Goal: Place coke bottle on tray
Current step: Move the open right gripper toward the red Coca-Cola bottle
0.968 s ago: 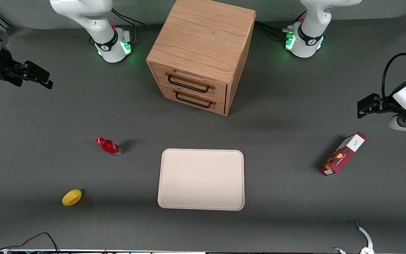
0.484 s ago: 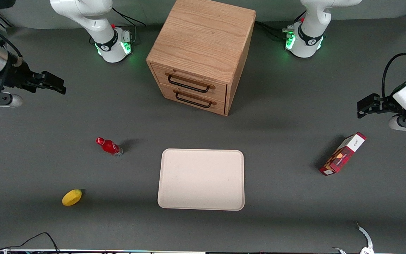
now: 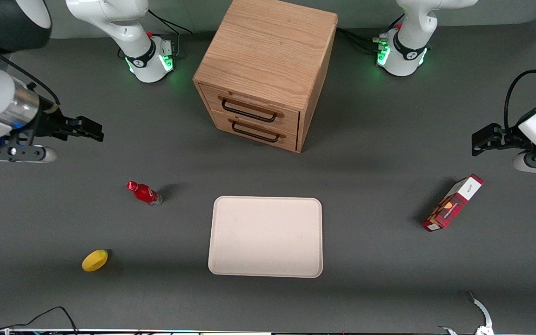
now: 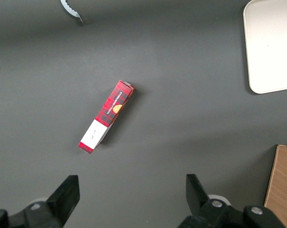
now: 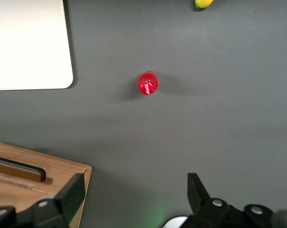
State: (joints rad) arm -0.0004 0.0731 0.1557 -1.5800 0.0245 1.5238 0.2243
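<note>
— Gripper (image 3: 92, 130) status?
— Fingers (image 5: 69, 194) spread wide, empty, hanging above bare table, well apart from the coke bottle (image 3: 144, 193).
— And the bottle?
— Upright beside the tray (image 3: 265, 236), not on it.
— Risk?
— It looks small and light; an off-centre descent could topple it.

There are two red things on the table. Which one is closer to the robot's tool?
The small coke bottle, standing beside the tray. The open tool hovers above the table near it; the red carton box lies toward the parked arm's end.
</note>
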